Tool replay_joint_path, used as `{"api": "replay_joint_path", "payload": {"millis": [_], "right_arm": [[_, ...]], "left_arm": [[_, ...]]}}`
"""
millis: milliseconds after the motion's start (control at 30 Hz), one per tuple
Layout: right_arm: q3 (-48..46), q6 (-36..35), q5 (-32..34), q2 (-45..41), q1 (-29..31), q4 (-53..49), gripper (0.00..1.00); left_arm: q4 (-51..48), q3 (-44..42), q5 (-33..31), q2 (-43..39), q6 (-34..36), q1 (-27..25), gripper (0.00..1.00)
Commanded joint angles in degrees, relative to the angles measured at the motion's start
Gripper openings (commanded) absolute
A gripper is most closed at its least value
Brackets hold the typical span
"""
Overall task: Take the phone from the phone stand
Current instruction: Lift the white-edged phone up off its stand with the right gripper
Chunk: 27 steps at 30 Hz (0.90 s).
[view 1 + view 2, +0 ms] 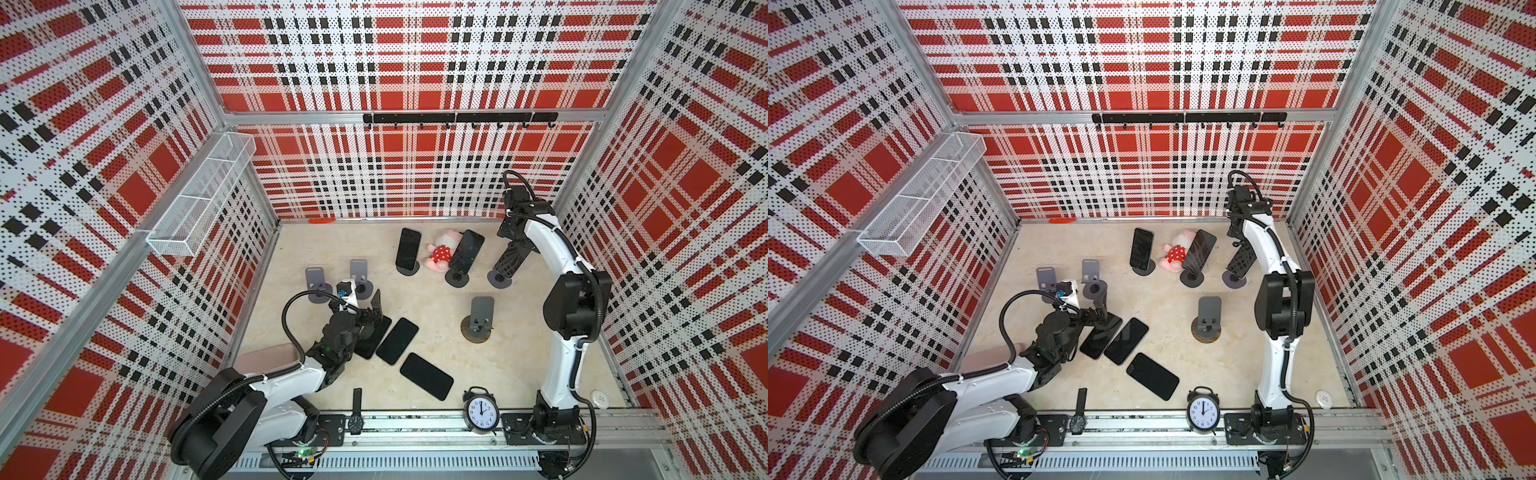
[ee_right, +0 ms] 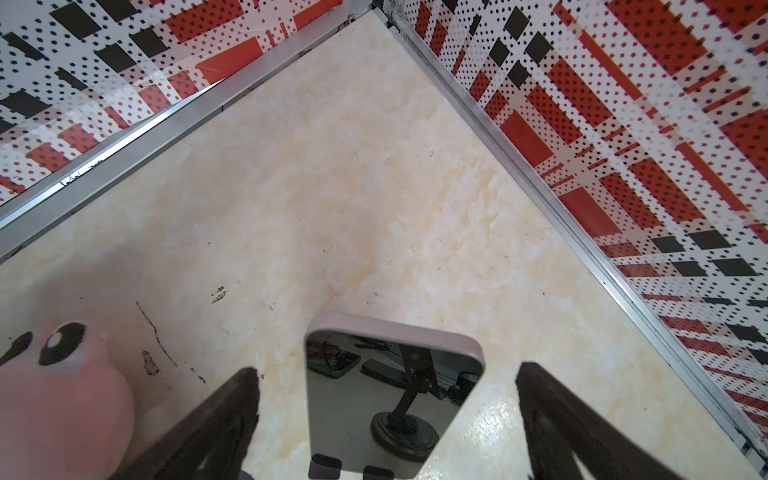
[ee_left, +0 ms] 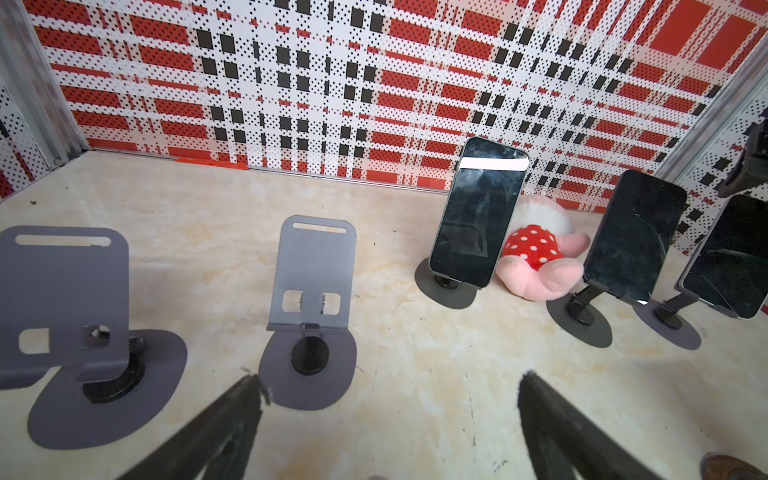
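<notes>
While a clock (image 1: 481, 411) and a watch (image 1: 356, 411) sit at the near edge of the table (image 1: 519, 345), three flat phones (image 1: 426, 376) lie just beyond. The left tool (image 1: 375, 311) hangs wide open over the leftmost one, holding nothing. Empty stands (image 1: 482, 311) come next. Farthest, the right tool (image 2: 384, 370) straddles the far-right phone (image 2: 395, 399) on its stand (image 1: 498, 279), jaws wide and gripping nothing. It should probably close squarely on the side edges, then lift along the stand's slope. A plush toy (image 1: 440, 252) and the neighbouring phone (image 1: 466, 251) crowd the left side.
</notes>
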Motion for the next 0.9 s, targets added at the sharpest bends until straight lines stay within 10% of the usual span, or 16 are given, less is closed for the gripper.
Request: {"api": "replay_joint_path", "payload": {"millis": [0, 867], "right_arm": [[1.64, 0.48, -2.43, 1.4, -0.6, -1.01, 1.0], [6.9, 3.33, -3.07, 5.56, -1.91, -6.67, 1.0]], "left_arm": [[0.04, 0.97, 0.37, 0.2, 0.04, 0.16, 0.98], [-0.09, 1.54, 1.63, 1.32, -0.33, 0.2, 0.98]]}}
